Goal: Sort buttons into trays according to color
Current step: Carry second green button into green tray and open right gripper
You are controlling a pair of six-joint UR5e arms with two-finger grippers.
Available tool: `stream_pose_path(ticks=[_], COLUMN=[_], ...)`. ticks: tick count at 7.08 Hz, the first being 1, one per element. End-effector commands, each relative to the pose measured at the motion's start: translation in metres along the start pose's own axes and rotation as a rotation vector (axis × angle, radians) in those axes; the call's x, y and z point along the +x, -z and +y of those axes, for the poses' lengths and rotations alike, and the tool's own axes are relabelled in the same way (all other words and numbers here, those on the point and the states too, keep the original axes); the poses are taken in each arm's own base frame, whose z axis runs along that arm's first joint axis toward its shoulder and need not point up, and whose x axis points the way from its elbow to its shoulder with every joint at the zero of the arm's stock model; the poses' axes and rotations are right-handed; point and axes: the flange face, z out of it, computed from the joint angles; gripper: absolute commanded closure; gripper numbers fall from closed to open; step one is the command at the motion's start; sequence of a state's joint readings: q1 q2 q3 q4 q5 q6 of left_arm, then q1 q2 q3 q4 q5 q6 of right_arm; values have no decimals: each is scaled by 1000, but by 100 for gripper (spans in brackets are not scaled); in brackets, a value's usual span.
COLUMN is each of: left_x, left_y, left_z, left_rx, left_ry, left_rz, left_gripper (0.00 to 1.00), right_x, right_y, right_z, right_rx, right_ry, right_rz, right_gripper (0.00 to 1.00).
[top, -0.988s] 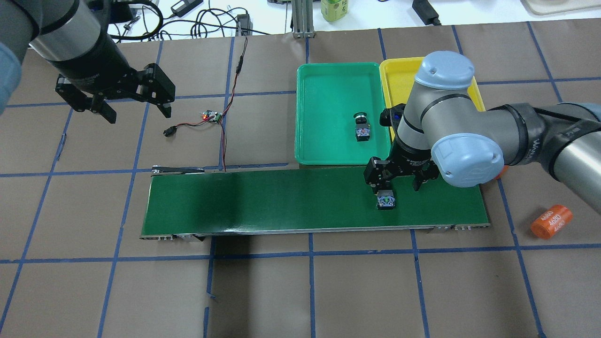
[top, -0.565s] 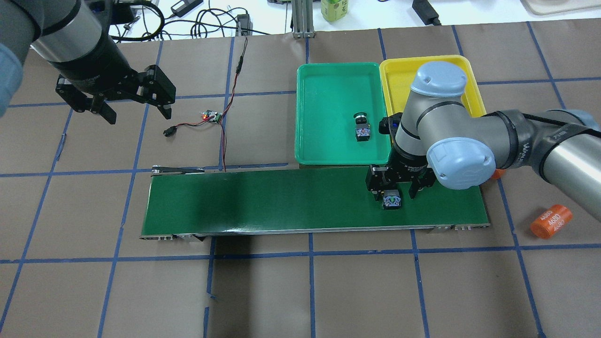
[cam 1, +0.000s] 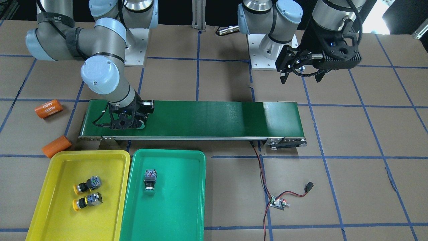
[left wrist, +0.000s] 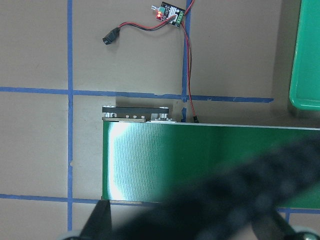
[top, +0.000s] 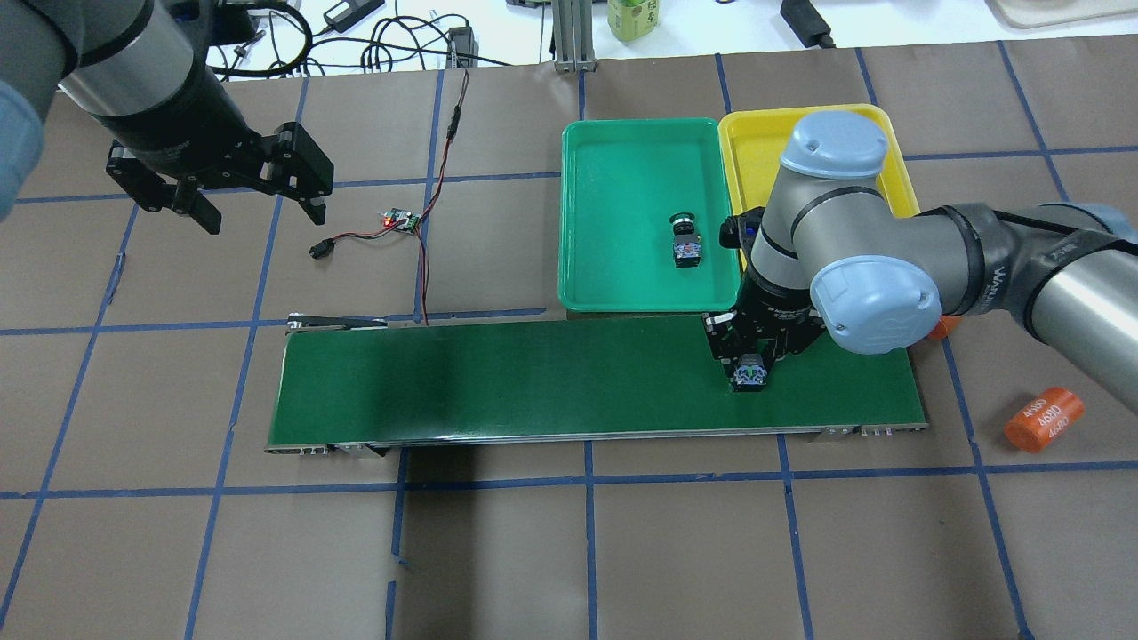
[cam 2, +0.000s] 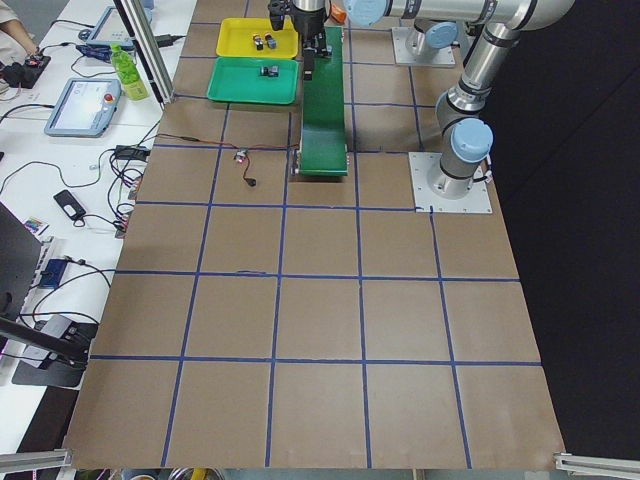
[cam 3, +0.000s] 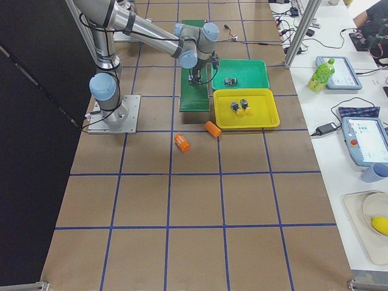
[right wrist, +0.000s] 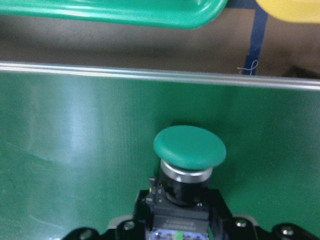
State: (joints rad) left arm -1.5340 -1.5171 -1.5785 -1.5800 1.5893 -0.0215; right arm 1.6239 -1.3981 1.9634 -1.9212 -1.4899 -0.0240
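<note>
Right gripper (top: 752,366) clamps the green button (right wrist: 189,147) near the conveyor belt's (top: 533,373) right end; left gripper (top: 263,213), jaws apart, hovers above open table (top: 498,551).

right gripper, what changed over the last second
The right gripper came down and closed on the green button on the belt, which drifted slightly toward the robot's right. The left gripper stayed open and still; the other button in the green tray did not move.
</note>
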Motion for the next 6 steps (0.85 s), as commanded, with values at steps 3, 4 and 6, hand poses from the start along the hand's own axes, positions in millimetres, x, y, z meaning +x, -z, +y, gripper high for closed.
stream_pose_path(ticks=[3, 4, 6], left_x=[0, 0, 0], left_y=[0, 0, 1], left_z=[0, 0, 0], left_rx=[0, 0, 2], left_ry=[0, 0, 0], left_rz=[0, 0, 0], left_gripper=[0, 0, 0], right_x=[-23, -36, -73], right_y=[90, 89, 49], right_z=[-57, -95, -134], right_rx=[204, 294, 274], right_ry=[41, 72, 132], right_rz=[-106, -131, -115], right_gripper=[100, 100, 100])
